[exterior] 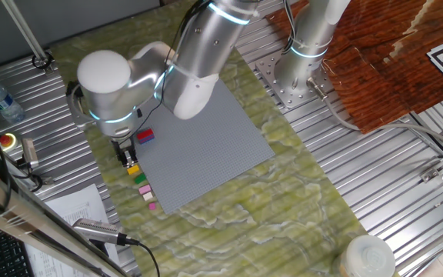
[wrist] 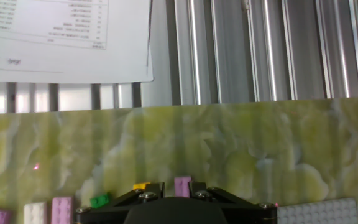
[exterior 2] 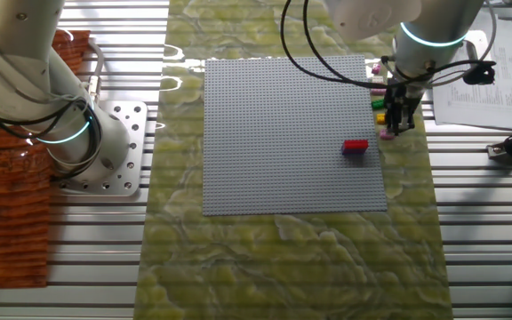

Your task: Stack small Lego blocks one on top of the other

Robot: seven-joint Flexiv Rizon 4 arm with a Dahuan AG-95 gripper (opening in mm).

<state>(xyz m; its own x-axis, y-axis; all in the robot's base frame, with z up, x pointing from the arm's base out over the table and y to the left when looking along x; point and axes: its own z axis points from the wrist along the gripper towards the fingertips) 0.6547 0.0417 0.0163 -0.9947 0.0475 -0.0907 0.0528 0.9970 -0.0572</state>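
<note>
My gripper (exterior: 130, 160) hung over the row of small Lego blocks (exterior: 143, 187) beside the grey baseplate (exterior: 206, 146); whether my jaws were spread I couldn't tell. A red brick (exterior 2: 355, 147) sat on the plate. I judged I should centre squarely before pinching

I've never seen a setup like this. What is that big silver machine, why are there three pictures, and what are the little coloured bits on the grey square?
The silver machine is a robot arm. Two pictures come from cameras fixed at different sides of the table; the third comes from a camera on the arm's hand, looking along its fingers. The grey square is a Lego baseplate on a green mat. A red block sits on the plate, apparently on a darker one. More small blocks, yellow, green and pink, line its edge. The end effector is down at that row; whether it grips anything cannot be told.
</note>
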